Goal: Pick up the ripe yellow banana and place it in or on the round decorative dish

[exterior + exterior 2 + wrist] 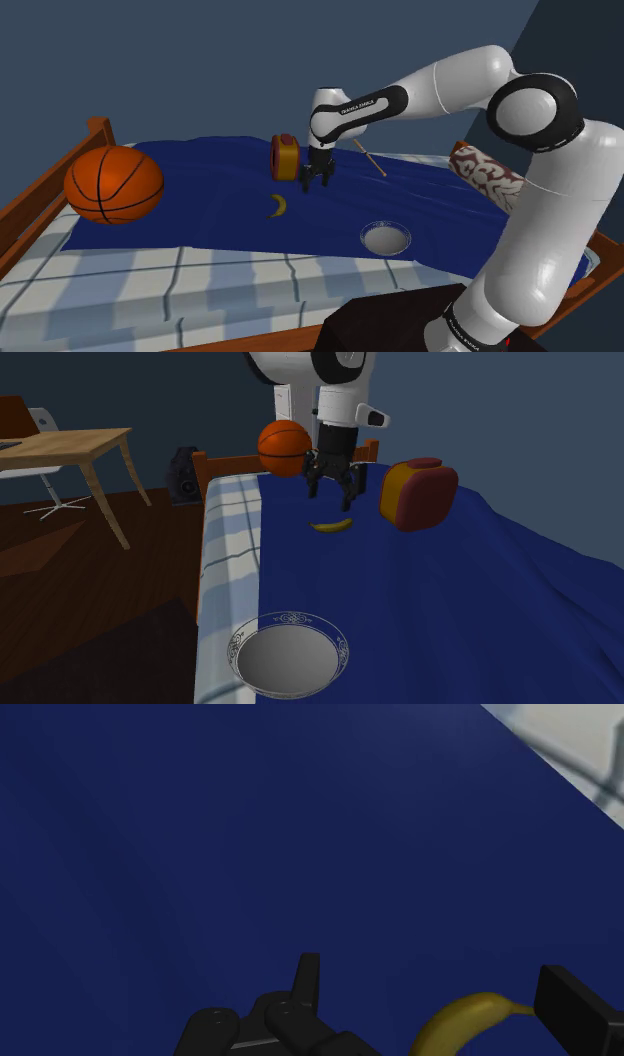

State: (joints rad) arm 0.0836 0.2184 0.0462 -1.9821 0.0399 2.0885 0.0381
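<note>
A: How do we read the arm (540, 240) in the shoulder view?
B: We see it rise from the lower right, bend at a high dark elbow joint, and run its forearm toward that view's left, the wrist (330, 115) turned downward
A: And the gripper (316, 180)?
B: We note that it hangs beneath the wrist, pointing down; in the wrist view its two black fingers (308, 979) stand apart, with the jaws parted
</note>
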